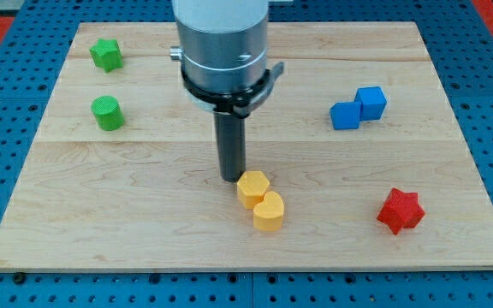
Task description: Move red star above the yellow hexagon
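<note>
My tip (232, 178) is a bare rod end holding nothing, resting on the wooden board (144, 214) just beside the upper-left edge of the yellow hexagon (252, 187), which touches a second yellow block (269, 212) below it. The red star (400, 210) lies well apart, to the view's right of my tip and slightly lower. Two blue blocks (358, 109) sit up and right of my tip; a green star (106, 55) and a green cylinder (107, 113) lie far to its upper left.

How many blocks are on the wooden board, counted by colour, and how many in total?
Green: 2, a star and a cylinder
Blue: 2, touching each other
Yellow: 2, a hexagon and a second yellow block, touching
Red: 1, a star
Total: 7
</note>
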`<act>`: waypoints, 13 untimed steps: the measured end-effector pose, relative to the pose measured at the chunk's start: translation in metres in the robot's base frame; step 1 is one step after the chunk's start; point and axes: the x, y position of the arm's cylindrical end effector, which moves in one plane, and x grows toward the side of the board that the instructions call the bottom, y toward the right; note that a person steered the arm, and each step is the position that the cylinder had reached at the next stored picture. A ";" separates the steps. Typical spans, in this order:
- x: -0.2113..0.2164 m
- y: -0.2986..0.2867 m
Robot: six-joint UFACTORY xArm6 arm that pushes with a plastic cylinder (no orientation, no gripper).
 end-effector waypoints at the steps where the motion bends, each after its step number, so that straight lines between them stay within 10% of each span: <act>1: 0.014 0.028; 5: 0.031 0.235; 9: 0.089 0.161; 11: 0.014 0.118; 13: 0.035 0.142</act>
